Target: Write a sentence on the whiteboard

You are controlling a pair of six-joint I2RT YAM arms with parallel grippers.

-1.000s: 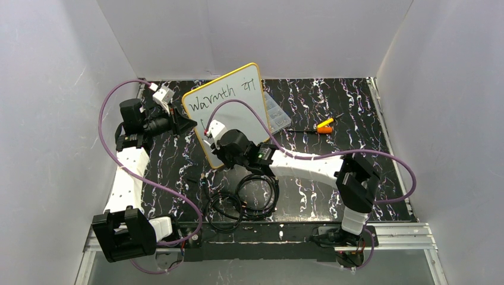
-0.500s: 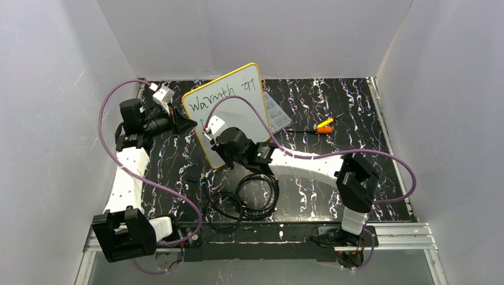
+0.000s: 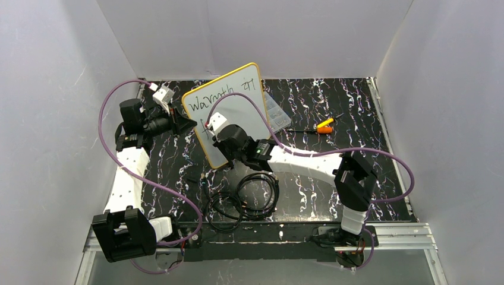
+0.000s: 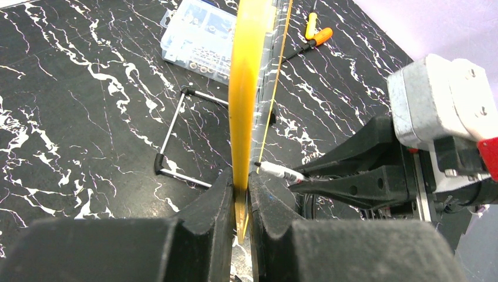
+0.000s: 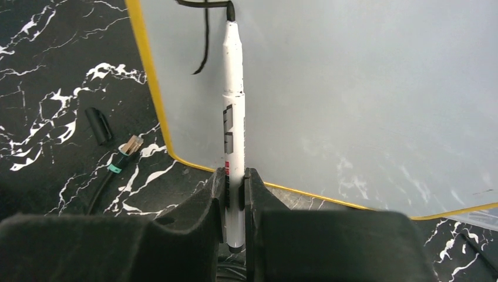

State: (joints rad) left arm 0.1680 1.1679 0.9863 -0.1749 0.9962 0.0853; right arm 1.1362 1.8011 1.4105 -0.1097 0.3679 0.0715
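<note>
Black marbled tabletop (image 3: 333,113), white walls (image 3: 267,35): left claw (image 4: 239,191) pinches whiteboard (image 5: 352,88) edge, right claw (image 5: 235,182) pinches marker (image 5: 234,88).

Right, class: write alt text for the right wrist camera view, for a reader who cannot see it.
The right gripper is shut on a white marker, whose tip meets the whiteboard at a black stroke. The board's yellow frame curves over a black marbled table, where what looks like a black cap lies.
</note>
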